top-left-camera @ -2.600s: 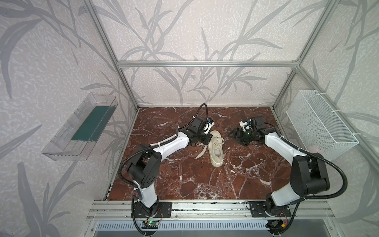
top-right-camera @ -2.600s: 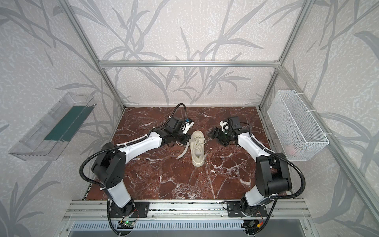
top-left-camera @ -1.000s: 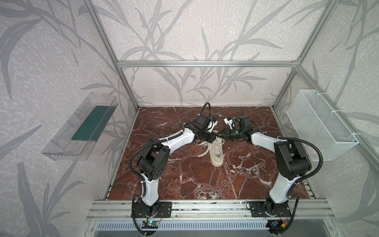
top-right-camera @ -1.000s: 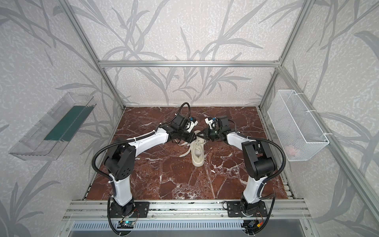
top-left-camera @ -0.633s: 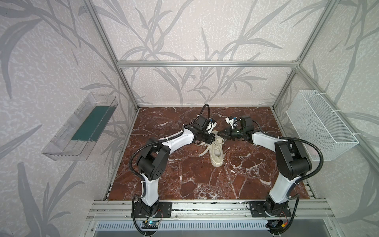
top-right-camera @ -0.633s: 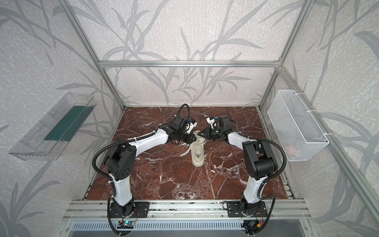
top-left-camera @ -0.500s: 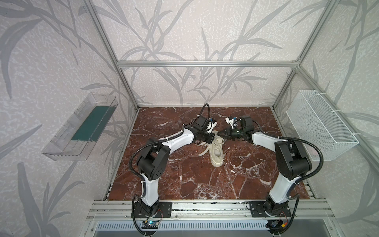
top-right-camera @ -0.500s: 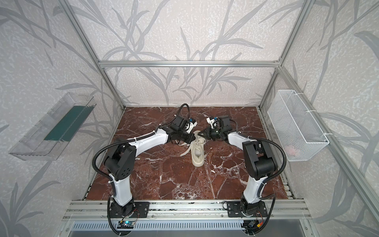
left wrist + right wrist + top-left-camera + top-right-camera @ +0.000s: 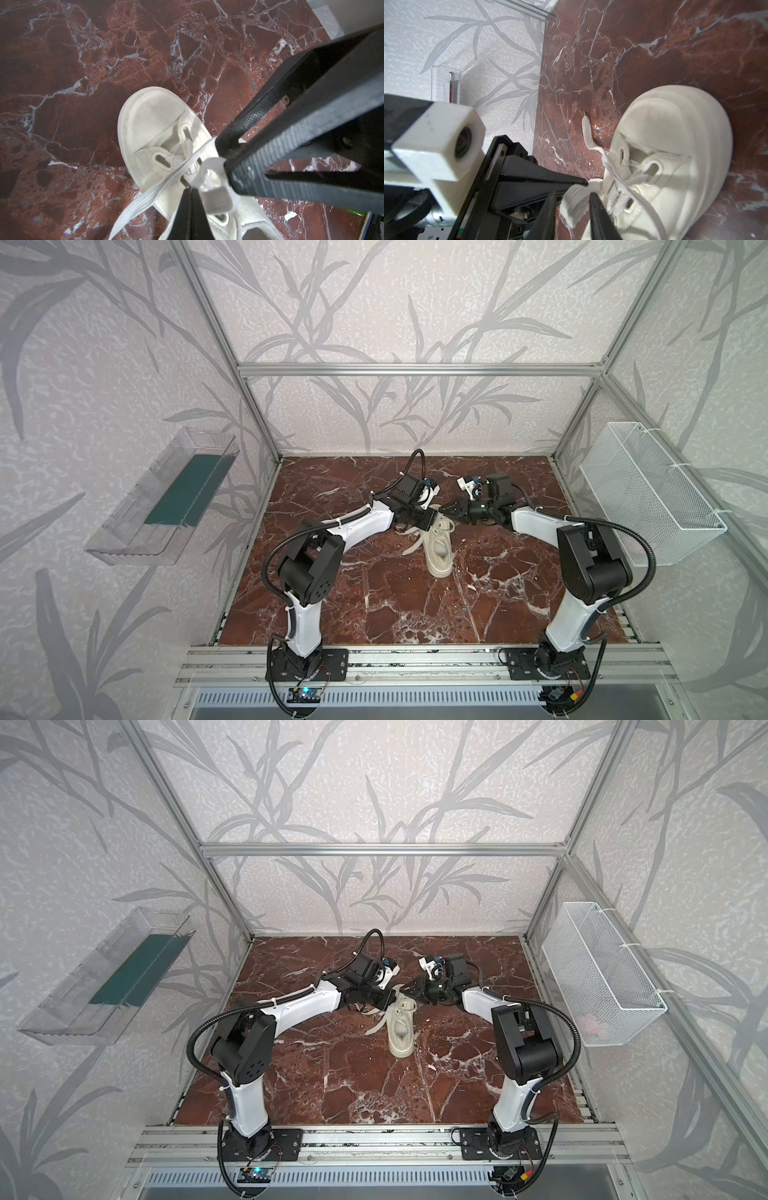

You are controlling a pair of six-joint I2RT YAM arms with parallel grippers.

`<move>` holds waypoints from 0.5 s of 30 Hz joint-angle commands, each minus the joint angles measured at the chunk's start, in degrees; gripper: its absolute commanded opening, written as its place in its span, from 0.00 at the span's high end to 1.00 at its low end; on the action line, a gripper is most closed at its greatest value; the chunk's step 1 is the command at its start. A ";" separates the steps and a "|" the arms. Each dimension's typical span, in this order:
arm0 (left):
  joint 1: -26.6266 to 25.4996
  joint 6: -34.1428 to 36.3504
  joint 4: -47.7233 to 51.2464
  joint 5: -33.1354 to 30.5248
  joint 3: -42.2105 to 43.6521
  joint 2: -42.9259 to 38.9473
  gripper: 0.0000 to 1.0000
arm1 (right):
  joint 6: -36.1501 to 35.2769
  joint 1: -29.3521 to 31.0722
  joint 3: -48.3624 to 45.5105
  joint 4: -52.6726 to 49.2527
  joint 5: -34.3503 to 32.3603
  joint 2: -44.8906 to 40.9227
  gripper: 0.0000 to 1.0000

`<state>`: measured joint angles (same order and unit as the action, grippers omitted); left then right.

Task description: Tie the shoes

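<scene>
1. A cream low-top sneaker with a thick chunky sole [image 9: 438,549] [image 9: 401,1031] stands on its sole on the red-brown marble counter [image 9: 374,597], about midway between the two arms. Its far end lies under both pincers.
2. The left pincer [image 9: 190,190] [image 9: 435,516] is clenched, its two black fingers pressed together. The tips touch a folded loop of flat cream lace [image 9: 214,187] over the eyelets. Whether any lace is caught between them cannot be told.
3. The right pincer [image 9: 573,193] [image 9: 446,511] is released, its fingers standing apart. The same lace loop [image 9: 571,199] lies in the gap between them.
4. In both top views the two pincers meet tip to tip over the laced part of the shoe.
5. Another stretch of lace [image 9: 166,182] runs slantwise across the eyelets.
6. A loose lace end [image 9: 586,133] [image 9: 409,548] lies flat on the counter just beside the sole, on the left arm's side.
</scene>
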<state>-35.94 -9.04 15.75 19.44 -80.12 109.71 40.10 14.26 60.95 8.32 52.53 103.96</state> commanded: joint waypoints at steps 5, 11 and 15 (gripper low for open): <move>0.17 -0.24 -0.37 -0.26 -2.22 -0.50 1.00 | 0.41 -0.33 0.82 0.64 0.87 0.18 0.68; 0.17 -0.57 -0.37 0.06 -3.03 0.02 1.00 | 0.93 -0.27 0.62 0.96 1.34 0.10 0.67; 0.12 -1.15 -0.59 0.34 -3.00 0.06 1.00 | 1.06 -0.29 -0.21 1.09 1.35 -0.60 0.64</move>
<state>-35.94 -9.28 15.55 19.49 -81.60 109.71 41.01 14.17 60.93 8.49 52.95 103.96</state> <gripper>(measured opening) 0.048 0.353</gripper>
